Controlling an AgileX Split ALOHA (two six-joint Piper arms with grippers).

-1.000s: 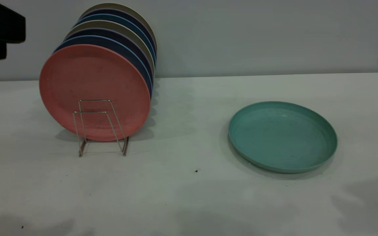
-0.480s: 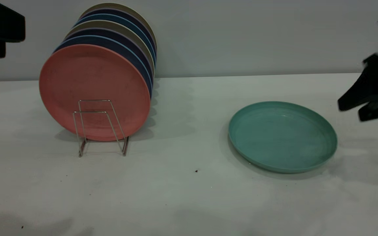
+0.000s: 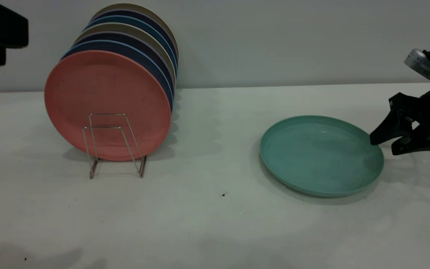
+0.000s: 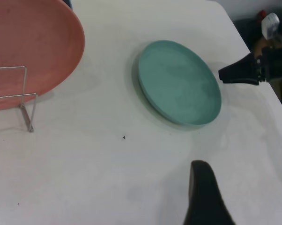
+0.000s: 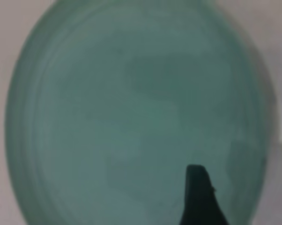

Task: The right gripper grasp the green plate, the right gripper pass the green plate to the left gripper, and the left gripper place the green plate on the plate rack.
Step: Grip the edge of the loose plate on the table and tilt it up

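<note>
On the pale worktop (image 3: pixel 207 224), the plate rack (image 3: pixel 114 144) stands at the left holding a row of upright plates, the pink plate (image 3: pixel 106 104) foremost. The green plate (image 3: pixel 321 155) lies flat, well apart to the right. The right gripper (image 3: pixel 381 145) hovers at its right rim, fingers spread wide; the left gripper (image 4: pixel 204 197) is parked, fingers' state unclear.

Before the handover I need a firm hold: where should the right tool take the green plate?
Probably the raised rim nearest the right tool, approached from the plate's right. The green plate lies flat on the table, so one finger goes over the rim, one under its edge.
</note>
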